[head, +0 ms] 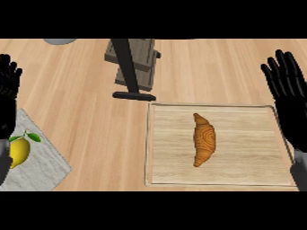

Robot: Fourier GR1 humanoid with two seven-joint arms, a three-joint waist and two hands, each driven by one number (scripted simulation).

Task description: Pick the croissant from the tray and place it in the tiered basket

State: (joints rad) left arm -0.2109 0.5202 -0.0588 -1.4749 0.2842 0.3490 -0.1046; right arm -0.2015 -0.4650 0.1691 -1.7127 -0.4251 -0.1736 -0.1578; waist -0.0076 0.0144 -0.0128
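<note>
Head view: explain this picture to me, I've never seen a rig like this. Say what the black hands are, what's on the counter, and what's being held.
The camera sits at the robot's head and looks steeply down at a wooden counter. The black shapes are its two hands: the left hand at the left edge and the right hand at the right edge, both open, fingers up, resting. Neither holds anything. A croissant lies on a wooden tray. Above the tray stands a wooden tiered basket on a black stand. At lower left a lemon rests on a grey mat.
</note>
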